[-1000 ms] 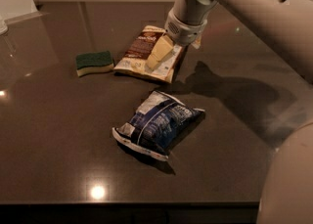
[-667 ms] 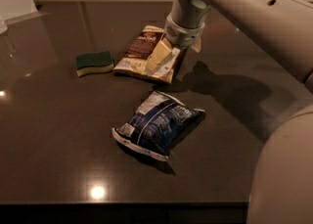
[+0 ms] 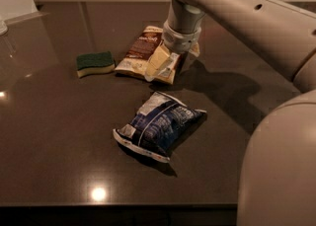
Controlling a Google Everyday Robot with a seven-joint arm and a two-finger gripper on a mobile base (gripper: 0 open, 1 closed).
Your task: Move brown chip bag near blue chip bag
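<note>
The brown chip bag [image 3: 139,51] lies flat on the dark table [image 3: 59,121], at the back middle, dark brown panel up with cream edges. The blue chip bag [image 3: 160,125] lies puffy and crinkled in front of it, a short gap apart. My gripper [image 3: 162,65] hangs from the arm that comes in from the upper right. It is down over the right end of the brown bag and hides that end.
A green and yellow sponge [image 3: 96,63] lies just left of the brown bag. The robot's pale body [image 3: 281,170] fills the lower right. The table's front edge [image 3: 118,204] runs along the bottom.
The gripper has come down a little and slightly left over the brown bag's right end. Both bags and the sponge lie where they were.
</note>
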